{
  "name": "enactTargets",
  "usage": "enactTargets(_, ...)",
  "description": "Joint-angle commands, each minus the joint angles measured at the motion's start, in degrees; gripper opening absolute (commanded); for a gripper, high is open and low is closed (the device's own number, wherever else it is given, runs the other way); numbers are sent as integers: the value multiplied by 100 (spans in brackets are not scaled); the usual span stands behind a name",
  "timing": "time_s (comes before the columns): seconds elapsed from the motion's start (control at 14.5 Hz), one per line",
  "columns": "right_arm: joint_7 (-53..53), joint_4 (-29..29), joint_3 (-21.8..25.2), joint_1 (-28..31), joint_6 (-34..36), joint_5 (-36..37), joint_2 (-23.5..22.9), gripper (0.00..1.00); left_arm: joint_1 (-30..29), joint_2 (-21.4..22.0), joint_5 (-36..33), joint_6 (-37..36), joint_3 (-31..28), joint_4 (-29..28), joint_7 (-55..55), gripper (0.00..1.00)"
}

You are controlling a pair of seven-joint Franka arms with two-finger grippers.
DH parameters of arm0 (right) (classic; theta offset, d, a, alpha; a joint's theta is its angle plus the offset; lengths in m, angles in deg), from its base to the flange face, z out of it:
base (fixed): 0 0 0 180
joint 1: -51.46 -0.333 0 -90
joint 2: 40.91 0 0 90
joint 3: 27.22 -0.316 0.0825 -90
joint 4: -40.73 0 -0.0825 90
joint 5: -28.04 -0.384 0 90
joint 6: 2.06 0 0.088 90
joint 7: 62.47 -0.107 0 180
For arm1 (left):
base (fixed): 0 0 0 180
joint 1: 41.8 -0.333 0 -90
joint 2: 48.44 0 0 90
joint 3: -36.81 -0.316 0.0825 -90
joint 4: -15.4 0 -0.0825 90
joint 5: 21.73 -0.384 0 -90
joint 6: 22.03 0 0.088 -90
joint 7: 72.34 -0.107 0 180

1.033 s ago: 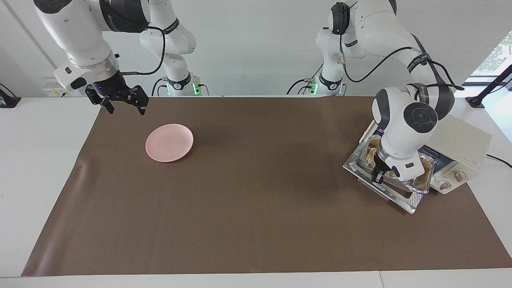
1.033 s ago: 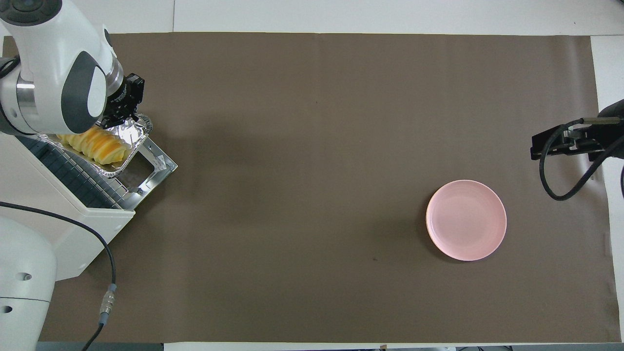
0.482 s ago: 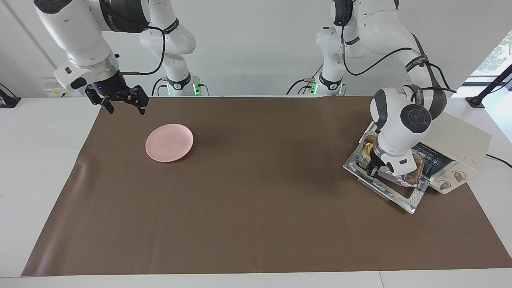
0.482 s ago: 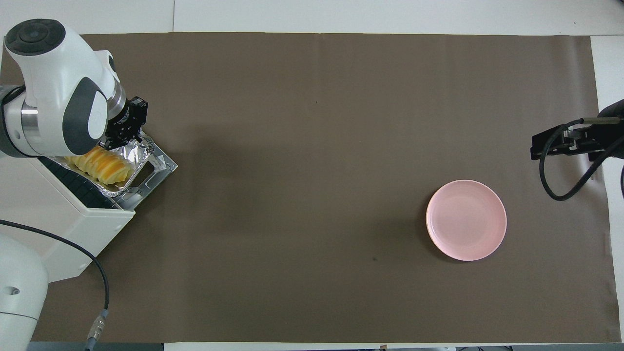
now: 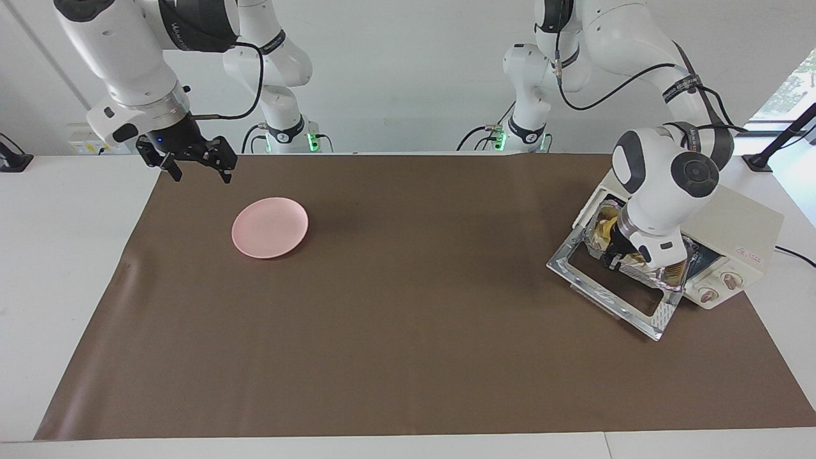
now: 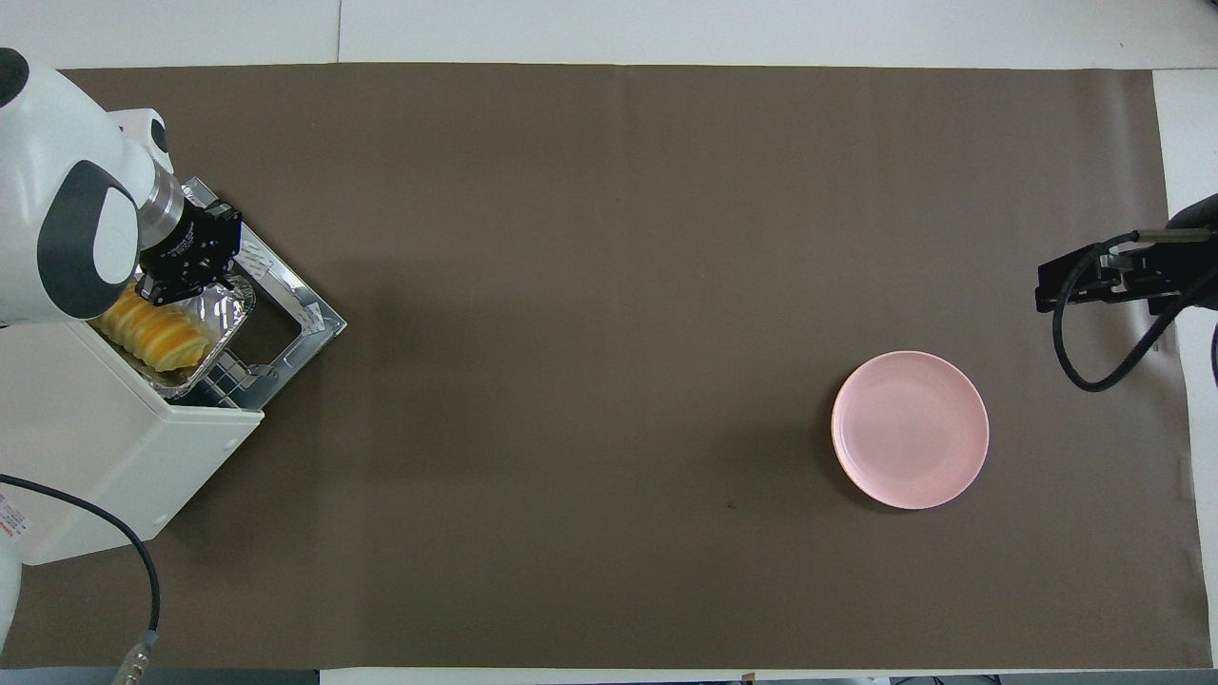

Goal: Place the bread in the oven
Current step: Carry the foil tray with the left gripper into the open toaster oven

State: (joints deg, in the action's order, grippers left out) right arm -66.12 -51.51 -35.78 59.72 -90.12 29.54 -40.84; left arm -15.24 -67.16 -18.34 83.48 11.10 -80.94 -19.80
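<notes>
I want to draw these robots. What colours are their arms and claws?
Both arms are glossy white with rounded dark grey joint caps and black cables along them. The left gripper and right gripper are black, two-fingered claws. Green lights glow at the bases.

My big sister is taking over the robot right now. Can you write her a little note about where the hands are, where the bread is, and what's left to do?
Left gripper: at the oven's open door, fingers shut on the foil tray's rim.
Right gripper: waits open in the air, at the right arm's end of the table, near the pink plate.
Bread: lies in the foil tray, partway into the oven mouth, part of it showing.
Done: door is down, tray is going in.
Left: push the tray fully in, let go, pull the arm out, probably shut the door.
</notes>
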Motion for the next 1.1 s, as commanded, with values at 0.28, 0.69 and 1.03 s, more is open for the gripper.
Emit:
enactTargets(0.28,119,-119,-49,71,34,-10,117,100,-89,387,-401,285,31,-596,-289,0)
enactTargets(0.69,119,-119,-49,71,34,-10,117,100,-282,791,-497,706,31,-1246,-455,0)
enactTargets(1.03,119,-119,-49,71,26,-10,117,100,-326,844,-549,786,31,-1361,-508,0)
